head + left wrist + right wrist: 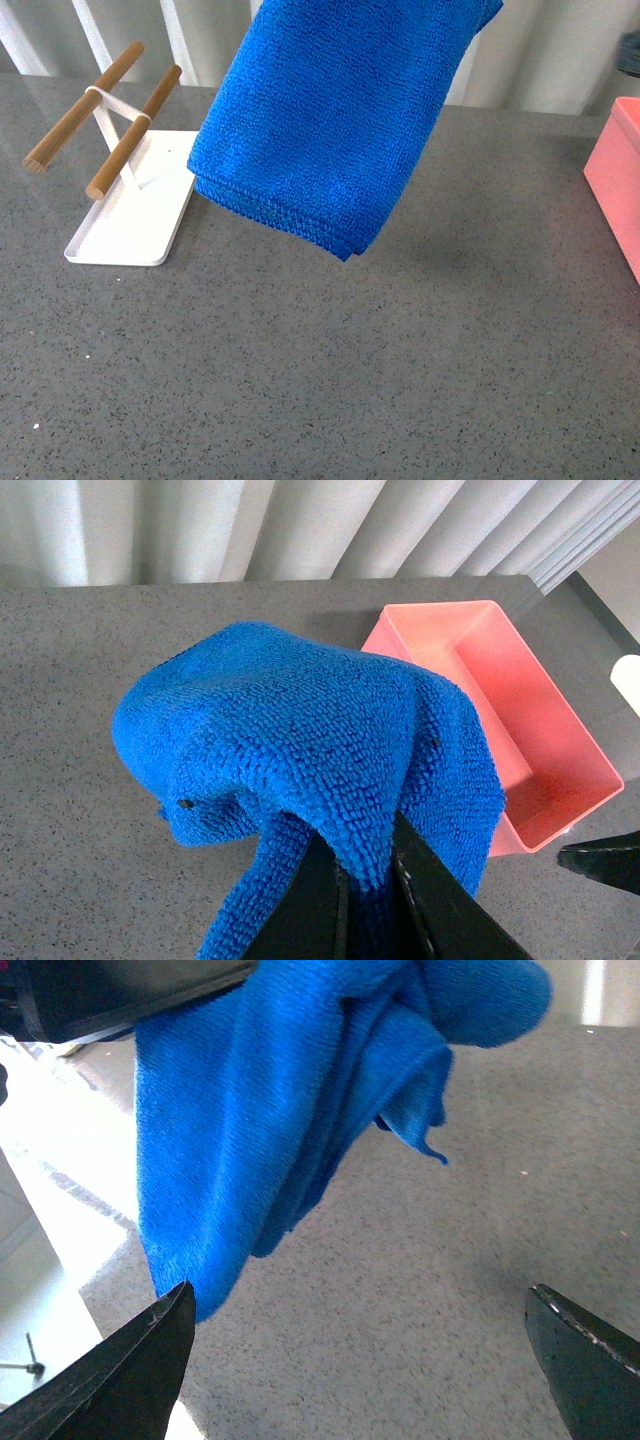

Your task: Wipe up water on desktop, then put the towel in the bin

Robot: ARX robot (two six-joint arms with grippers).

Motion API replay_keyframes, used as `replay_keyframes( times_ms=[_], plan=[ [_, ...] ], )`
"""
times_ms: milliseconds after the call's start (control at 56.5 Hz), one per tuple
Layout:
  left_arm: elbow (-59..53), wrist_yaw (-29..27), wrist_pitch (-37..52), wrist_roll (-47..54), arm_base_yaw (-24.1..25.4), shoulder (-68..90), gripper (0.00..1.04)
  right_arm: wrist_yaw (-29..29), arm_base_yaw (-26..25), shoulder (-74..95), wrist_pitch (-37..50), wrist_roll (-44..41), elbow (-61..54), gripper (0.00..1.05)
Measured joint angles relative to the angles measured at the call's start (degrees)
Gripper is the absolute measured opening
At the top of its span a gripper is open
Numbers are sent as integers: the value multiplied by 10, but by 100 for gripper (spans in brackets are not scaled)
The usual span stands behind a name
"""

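1. As the towel [330,120] hangs clear of the desktop [350,380] in the upper middle of the front view, and no water shows, I judge the step is the handover to the right gripper.
2. The left gripper [365,910] pinches the towel; the right gripper [358,1305] gapes wide, empty.
3. Next move: bring the towel over the bin, at the right edge, then release.
4. The towel is thick, soft, folded microfibre. The bin is smooth pink plastic with straight walls. The desktop is hard and speckled.

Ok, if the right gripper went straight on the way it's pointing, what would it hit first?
Probably the desktop: the open right gripper aims at bare grey surface. The hanging towel is close beside that line, so it might brush that first; depth is unclear.
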Motion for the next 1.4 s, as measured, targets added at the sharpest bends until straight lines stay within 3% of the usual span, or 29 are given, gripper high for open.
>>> replay_keyframes(
  times_ms=[159,425,867,956,1257,1398],
  plan=[
    [0,0,0,0,0,0,5,30,64,123,69,31,57,98],
    [0,0,0,0,0,0,5,9,121,202,129,30,104,98],
    [0,0,0,0,0,0,5,20,149,297,179,46,173,97],
    [0,0,0,0,0,0,5,18,152,302,196,53,177,87],
    [0,0,1,0,0,0,5,30,158,314,210,83,208,36],
    [0,0,2,0,0,0,24,43,158,315,202,85,213,19]
  ],
)
